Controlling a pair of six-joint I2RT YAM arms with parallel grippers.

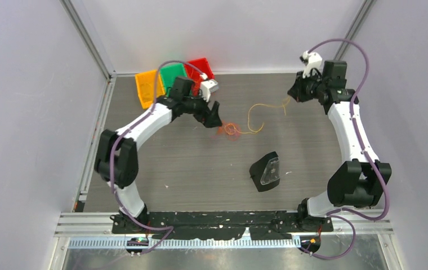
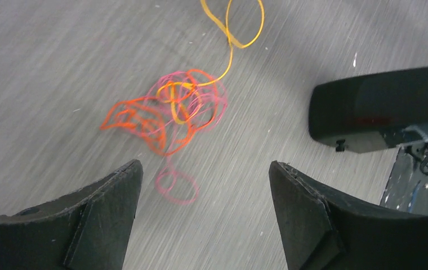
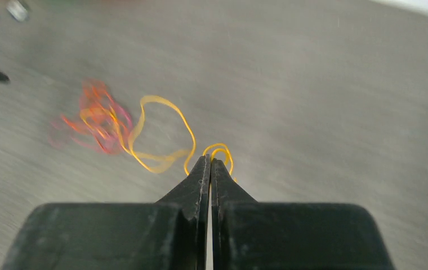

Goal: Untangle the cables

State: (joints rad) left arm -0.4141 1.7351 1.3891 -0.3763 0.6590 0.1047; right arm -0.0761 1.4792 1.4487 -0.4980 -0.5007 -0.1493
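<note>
On the table (image 1: 189,169), the cables (image 1: 231,129) lie as a red-orange knot, with a yellow strand (image 1: 255,119) trailing toward 2 o'clock. There the right gripper (image 1: 291,97) has its jaws pressed together, seemingly on that strand's end. The left gripper (image 2: 205,169) hovers at the knot's 10 o'clock, jaws spread wide with nothing between them. The wires look featherlight, limp and quick to snag, so a hard tug would likely tighten the knot. A loose outer loop (image 2: 176,185), at the knot's 6 o'clock in the left wrist view, seems the safest hold.

The cables (image 3: 99,124) blur into a red-orange smear at the right wrist (from above, strands too small to separate).
</note>
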